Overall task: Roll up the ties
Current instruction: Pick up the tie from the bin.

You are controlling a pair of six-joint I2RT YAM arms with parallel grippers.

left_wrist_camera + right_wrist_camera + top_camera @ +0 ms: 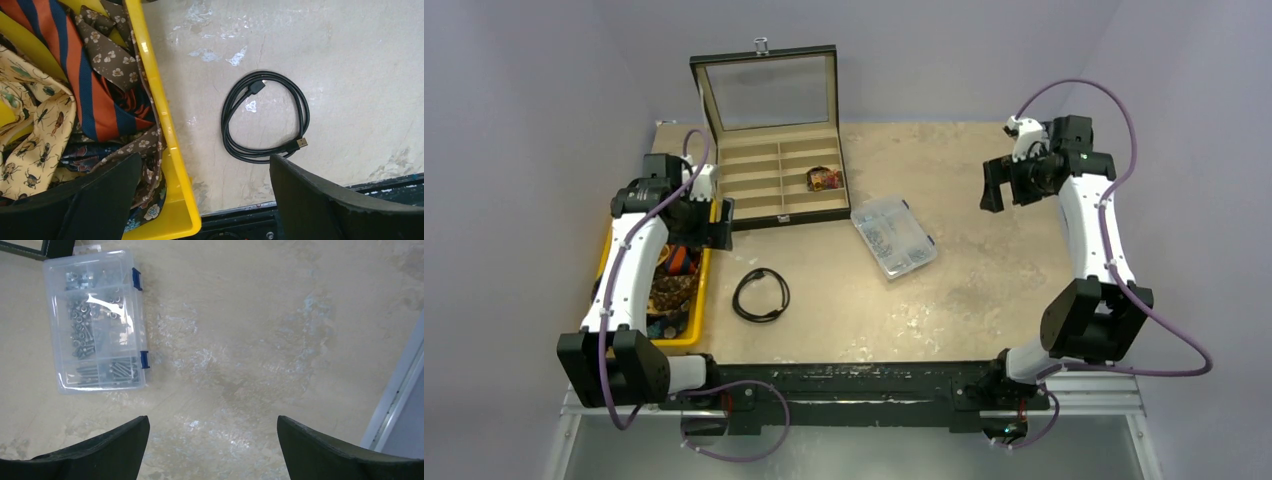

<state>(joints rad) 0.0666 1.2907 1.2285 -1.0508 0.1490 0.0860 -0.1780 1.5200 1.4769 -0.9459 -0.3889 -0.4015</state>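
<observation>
Left gripper (205, 161) hangs wide with nothing between its fingers. It straddles the right rim of the yellow bin (161, 125), one finger over the bin and the other over bare desk (984, 270). The bin hugs the desk's 9 o'clock edge, so there's no spare room on that side.

The ties (672, 285) are heaped inside it. An orange tie with navy stripes (80, 70) lies on top, a tan-gold beetle-print tie (35, 125) is at its 8 o'clock, and a brown floral tie (107, 50) runs along the rim.

Just off the bin, toward 3 o'clock, the black cable loop (227, 132) lies flat and apart from the rim.

At 11 o'clock the open-lidded compartment case (779, 195) sits near the far edge. I see a patterned fabric roll (825, 179) in one of its right-hand compartments.

The clear plastic screw box (894, 236) sits angled near the centre.

Right gripper (212, 422) is up over 2 o'clock, fingers spread wide and empty. Below it is bare desk, with the screw box off at 10 o'clock in its wrist view and the desk's right edge close at 3. From the centre round to 5 o'clock I've got open surface.
</observation>
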